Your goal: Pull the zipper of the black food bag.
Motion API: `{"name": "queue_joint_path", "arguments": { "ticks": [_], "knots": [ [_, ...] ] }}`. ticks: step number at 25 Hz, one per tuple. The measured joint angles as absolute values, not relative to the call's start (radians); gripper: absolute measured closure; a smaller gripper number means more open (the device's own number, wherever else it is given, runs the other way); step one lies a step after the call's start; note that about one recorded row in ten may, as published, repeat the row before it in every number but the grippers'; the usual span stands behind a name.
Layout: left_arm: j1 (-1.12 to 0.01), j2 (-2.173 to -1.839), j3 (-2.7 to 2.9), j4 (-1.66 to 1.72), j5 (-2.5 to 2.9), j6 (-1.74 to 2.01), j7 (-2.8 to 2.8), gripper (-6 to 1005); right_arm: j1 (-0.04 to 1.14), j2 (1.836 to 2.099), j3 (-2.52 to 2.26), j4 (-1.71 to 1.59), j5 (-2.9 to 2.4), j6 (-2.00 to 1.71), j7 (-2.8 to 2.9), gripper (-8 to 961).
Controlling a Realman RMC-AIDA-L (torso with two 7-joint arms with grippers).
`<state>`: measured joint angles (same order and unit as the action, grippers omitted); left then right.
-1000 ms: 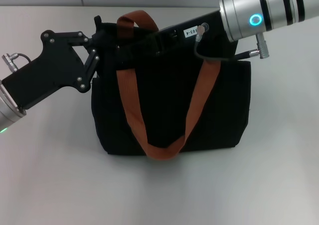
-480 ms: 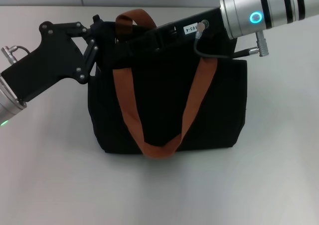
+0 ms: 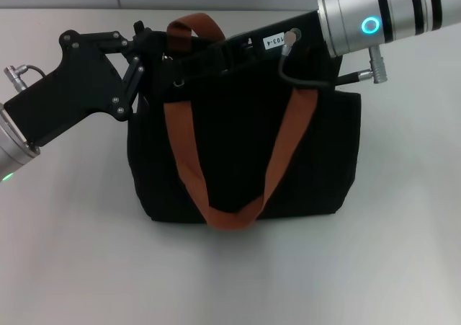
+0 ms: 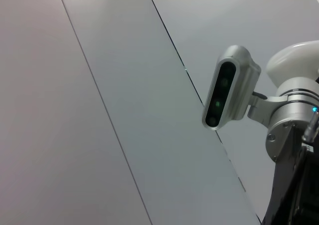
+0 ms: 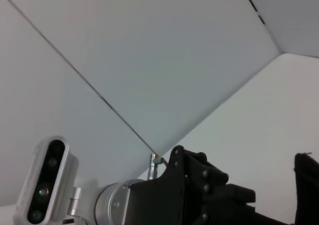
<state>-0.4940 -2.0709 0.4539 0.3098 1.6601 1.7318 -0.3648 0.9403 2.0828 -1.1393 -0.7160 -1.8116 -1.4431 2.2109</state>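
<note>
The black food bag (image 3: 245, 152) is standing upright on the white table (image 3: 230, 274), in the middle of the head view. One orange-brown strap (image 3: 230, 213) is hanging down the front of the bag in a long loop. The other strap (image 3: 194, 26) is sticking up at the top.

The left gripper (image 3: 148, 47) is coming in from the left side and is touching the top left corner of the bag. Its black fingers are lost against the black cloth, but they are nearly shut and pinching the top edge of the bag.

The right gripper (image 3: 184, 58) is reaching across the top of the bag from the right side. Its tip is dark against the bag too, so its grip cannot be told. A small silver ring (image 3: 178, 83), maybe the zipper, is showing just below it near the top left of the bag.
</note>
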Motion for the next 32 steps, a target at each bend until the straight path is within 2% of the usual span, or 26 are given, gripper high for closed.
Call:
{"name": "queue_joint_path", "arguments": {
  "ticks": [22,28,32],
  "knots": [
    [-0.49,-2.07,0.454,0.31,1.661,1.741,-0.365,964,0.933,2.08,-1.156,-0.717,-1.816,-1.427,2.21,809],
    [-0.488,-2.071,0.454,0.31,1.661,1.742,-0.364,964,0.933,2.081,-1.157,-0.72,-1.815,-1.429,2.211,937],
    [-0.486,-2.071,0.454,0.31,1.661,1.743,-0.362,963,0.93,2.081,-1.156,-0.723,-1.815,-1.433,2.211,948]
  ]
}}
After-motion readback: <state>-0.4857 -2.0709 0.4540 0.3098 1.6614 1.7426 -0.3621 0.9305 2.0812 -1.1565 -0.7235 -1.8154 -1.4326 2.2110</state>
